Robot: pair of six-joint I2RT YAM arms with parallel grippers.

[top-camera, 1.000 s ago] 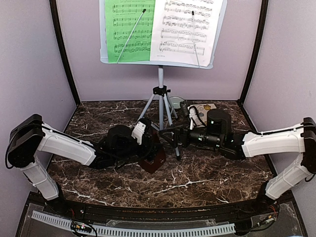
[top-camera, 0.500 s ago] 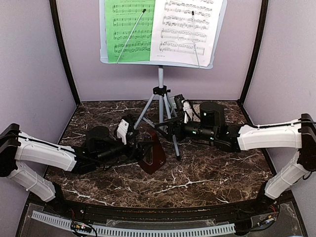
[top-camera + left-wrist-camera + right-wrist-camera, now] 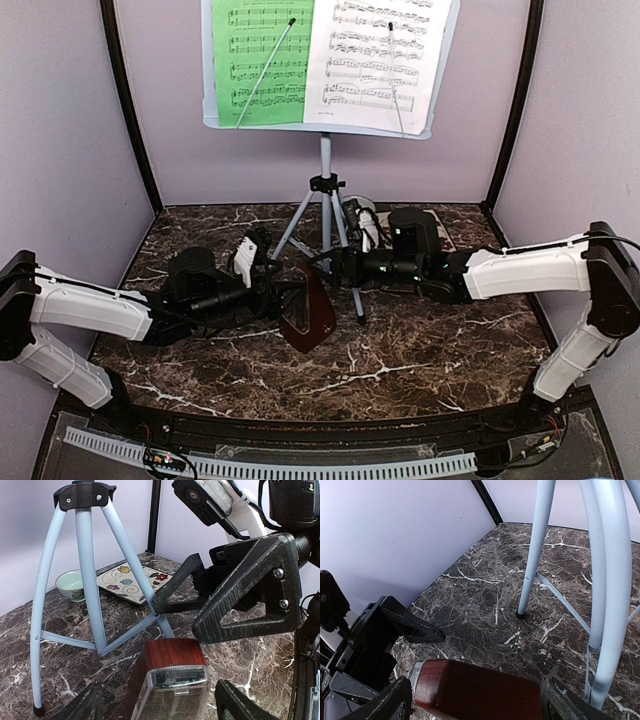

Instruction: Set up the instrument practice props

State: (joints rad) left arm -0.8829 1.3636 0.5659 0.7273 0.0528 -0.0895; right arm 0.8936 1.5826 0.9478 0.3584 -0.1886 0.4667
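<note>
ok so progress check: most of this setup looks done already imo. The music stand desk [image 3: 322,128] is up on its tripod legs [image 3: 82,595], way above and behind both claws, with the green sheet [image 3: 262,60] and the white sheet [image 3: 375,60] sitting side by side on it. So that part looks sorted

What's left is the metronome [image 3: 308,312]. It's on the marble table [image 3: 420,360] in front of the stand, right in the gap where the two claws meet. The left gripper [image 3: 285,293] is spread wide with the metronome's top sitting between its fingers. In the left wrist view there's daylight on both sides, so it isn't pinching anything. The right gripper [image 3: 177,617] is on the opposite side, also spread open, tips just behind and above the metronome's top. From its own wrist view the red-brown body fills nearly the whole space between the fingers, and I can't tell if either finger is actually touching

The clear cover looks like it's on, facing the left claw. My guess is what remains is getting it set properly by the stand. Two arms crowding one small thing beside a thin tripod leg looks like a good way to knock something

The little green bowl [image 3: 70,584] and flowery tile [image 3: 132,582] sit past the right claw toward the back wall, not part of this
</note>
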